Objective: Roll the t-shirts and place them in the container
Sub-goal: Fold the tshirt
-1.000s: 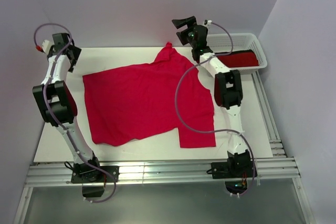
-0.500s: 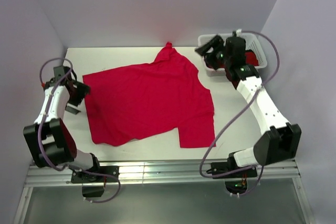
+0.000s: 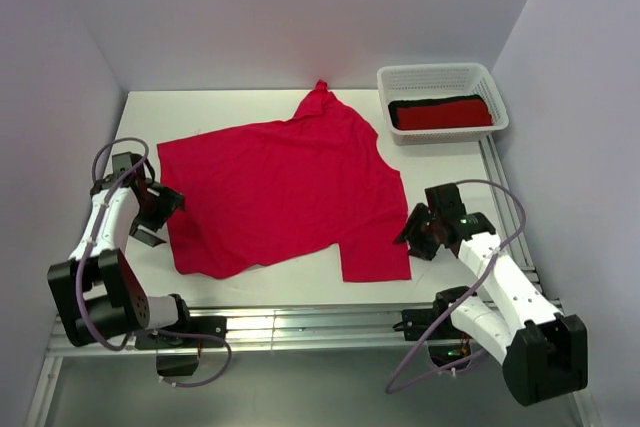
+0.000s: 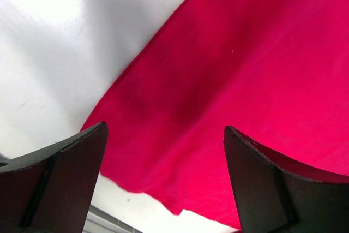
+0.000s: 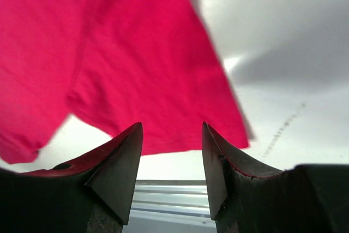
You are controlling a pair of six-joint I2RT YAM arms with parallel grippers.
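A bright red t-shirt [image 3: 280, 187] lies spread flat on the white table [image 3: 450, 162]. It partly fills the left wrist view [image 4: 245, 69] and the right wrist view [image 5: 109, 53]. My left gripper [image 3: 160, 209] is open and empty, low beside the shirt's left edge. My right gripper [image 3: 412, 232] is open and empty, low just right of the shirt's near right corner. A second red t-shirt [image 3: 443, 115], rolled, lies in the white basket [image 3: 440, 75] on black cloth.
The white lattice basket stands at the table's far right corner. Metal rails [image 3: 300, 327] run along the near edge and down the right side [image 3: 510, 217]. Grey walls close in on the left, back and right.
Both arms have swung down from the far side of the table. The left gripper came to the shirt's left edge, the right gripper from the basket to the shirt's near right corner. The shirt has not moved.
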